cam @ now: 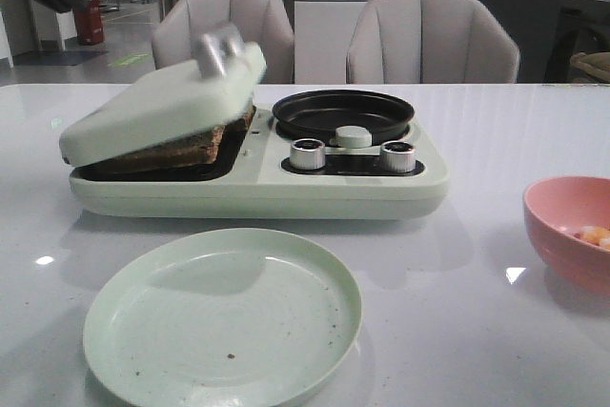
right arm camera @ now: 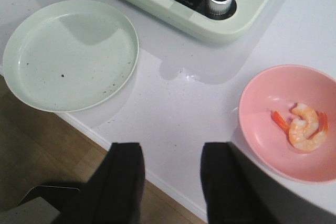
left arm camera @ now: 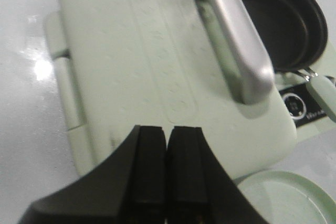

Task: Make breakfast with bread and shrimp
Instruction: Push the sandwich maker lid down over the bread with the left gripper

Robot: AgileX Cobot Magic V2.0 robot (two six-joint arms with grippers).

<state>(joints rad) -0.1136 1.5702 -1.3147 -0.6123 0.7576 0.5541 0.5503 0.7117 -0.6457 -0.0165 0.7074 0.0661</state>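
The bread (cam: 205,143) lies in the left bay of the pale green breakfast maker (cam: 286,188); only its dark brown crust edge shows under the half-lowered lid (cam: 157,107). The lid's silver handle (left arm camera: 236,40) is blurred. A shrimp (right arm camera: 305,127) lies in the pink bowl (right arm camera: 273,98) at the table's right, and shows in the front view (cam: 593,234). My left gripper (left arm camera: 168,135) is shut and empty above the lid. My right gripper (right arm camera: 170,153) is open and empty over the table's front edge, near the bowl. Only the left gripper shows in the front view.
An empty pale green plate (cam: 224,316) sits in front of the maker. A black round pan (cam: 343,113) sits in the maker's right bay, with two silver knobs (cam: 307,153) in front. Two grey chairs (cam: 434,37) stand behind the table.
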